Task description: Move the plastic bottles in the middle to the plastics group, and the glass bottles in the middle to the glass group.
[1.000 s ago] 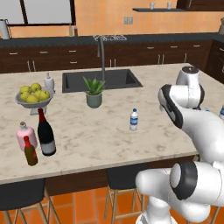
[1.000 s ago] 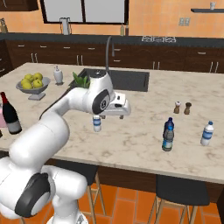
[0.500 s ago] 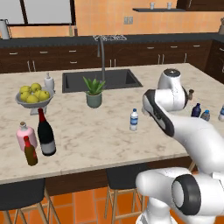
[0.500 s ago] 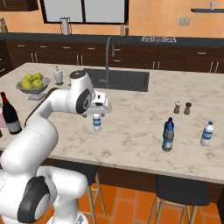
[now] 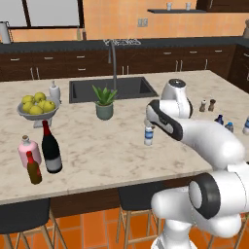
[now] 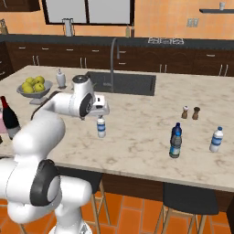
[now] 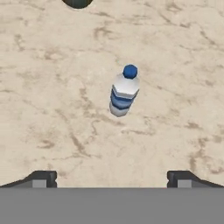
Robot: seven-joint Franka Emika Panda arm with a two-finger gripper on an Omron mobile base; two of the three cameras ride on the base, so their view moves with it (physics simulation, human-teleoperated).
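We see the jaws spread wide and empty above the clear water bottle, upright mid-surface; the left base view adds the wine bottle beside the pink bottle; the right base view adds the dark blue bottle.

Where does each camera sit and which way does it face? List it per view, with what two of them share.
Left base view: behind the arm's left, looking forward-down over the island counter; white arm rises lower right.
Right base view: behind its right, same counter; arm rises lower left.
Hand view: on the hand, looking down at the water bottle; open gripper at bottom.
Shared: both base views show that water bottle, the sink and the wine bottle.
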